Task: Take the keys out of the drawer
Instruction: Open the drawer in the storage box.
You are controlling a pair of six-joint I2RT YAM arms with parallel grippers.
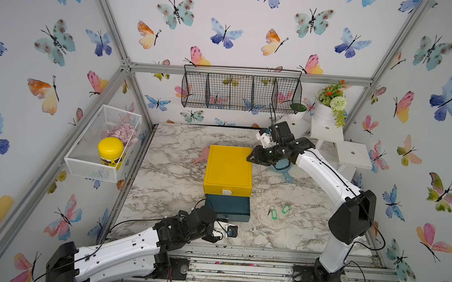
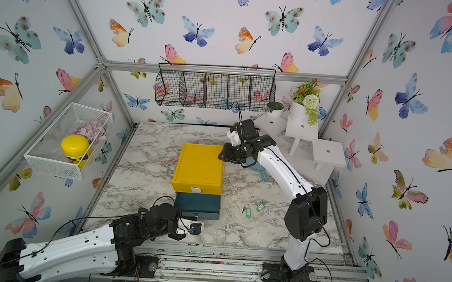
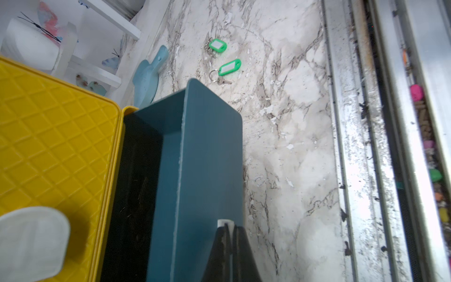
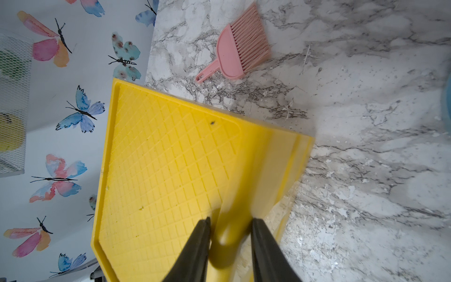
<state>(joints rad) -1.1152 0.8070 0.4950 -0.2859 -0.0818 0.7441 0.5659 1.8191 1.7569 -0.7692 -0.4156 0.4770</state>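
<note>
At the near side of the table (image 1: 294,233), the left gripper (image 3: 230,227) pinches the handle (image 3: 225,222) of the open drawer (image 3: 210,146), the right gripper (image 4: 230,219) rests half-spread on the yellow box (image 4: 170,158), and two keys (image 3: 229,66) lie out at right; next, probably, a reach inside.

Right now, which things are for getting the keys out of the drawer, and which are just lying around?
For the job: two green-tagged keys on the table; blue drawer, pulled out; yellow box; left tool, shut on the drawer handle; right tool, jaws apart at the box's corner.
Just lying about: pink brush; blue dustpan; yellow jar; flower pot.
</note>
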